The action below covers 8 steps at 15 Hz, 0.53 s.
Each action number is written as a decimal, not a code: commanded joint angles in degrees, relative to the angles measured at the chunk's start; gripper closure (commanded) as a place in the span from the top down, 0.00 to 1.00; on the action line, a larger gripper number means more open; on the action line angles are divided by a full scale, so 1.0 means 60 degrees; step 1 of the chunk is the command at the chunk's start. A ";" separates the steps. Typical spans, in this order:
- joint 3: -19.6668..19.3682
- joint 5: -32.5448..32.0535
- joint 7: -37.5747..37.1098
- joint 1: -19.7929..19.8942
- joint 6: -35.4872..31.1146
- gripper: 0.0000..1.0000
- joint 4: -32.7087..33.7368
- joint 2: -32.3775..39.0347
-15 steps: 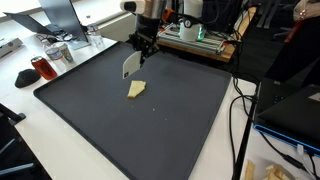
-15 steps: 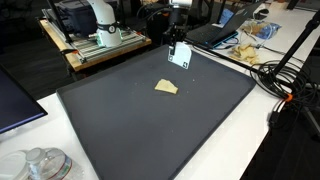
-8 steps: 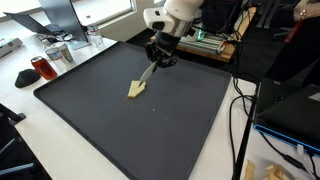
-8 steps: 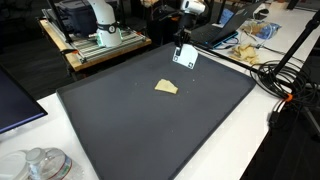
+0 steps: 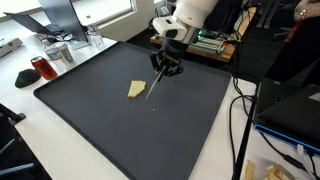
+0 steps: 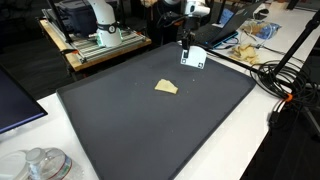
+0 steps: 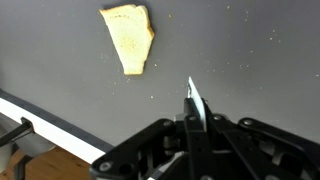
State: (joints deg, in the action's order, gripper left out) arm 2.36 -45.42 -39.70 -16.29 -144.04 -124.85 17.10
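My gripper (image 5: 165, 65) (image 6: 188, 45) (image 7: 195, 125) hangs over the far part of a black mat (image 5: 100, 130) (image 6: 150, 130). It is shut on a thin flat white blade (image 6: 193, 58) that points down at the mat. That blade shows edge-on in an exterior view (image 5: 153, 88) and in the wrist view (image 7: 192, 98). A yellow wedge of food (image 5: 136, 89) (image 6: 167, 86) (image 7: 129, 38) lies flat on the mat. The blade's tip is close beside the wedge and apart from it.
A red can (image 5: 40, 68) and other containers (image 5: 58, 52) stand off the mat's corner. Cables (image 5: 240, 110) run along one side. A snack bag (image 6: 250, 40) and a wooden stand with equipment (image 6: 100, 40) lie beyond the far edge. Clear plastic containers (image 6: 35, 165) sit at the near corner.
My gripper has moved sideways along the far part of the mat with the blade, turning it from face-on to edge-on. The yellow wedge has stayed put.
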 commanded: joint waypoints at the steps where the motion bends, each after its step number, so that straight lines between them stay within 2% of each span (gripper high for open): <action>1: -0.0200 -0.0717 0.0348 0.0439 -0.1697 0.01 -0.0930 -0.0425; 5: -0.0498 -0.0625 0.0802 0.1070 -0.3269 0.01 -0.1757 -0.0691; 8: -0.0403 -0.0122 0.1800 0.1877 -0.4642 0.01 -0.2503 -0.0923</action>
State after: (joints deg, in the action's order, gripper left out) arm -0.50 -48.06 -33.86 -8.88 -165.37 -134.22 15.07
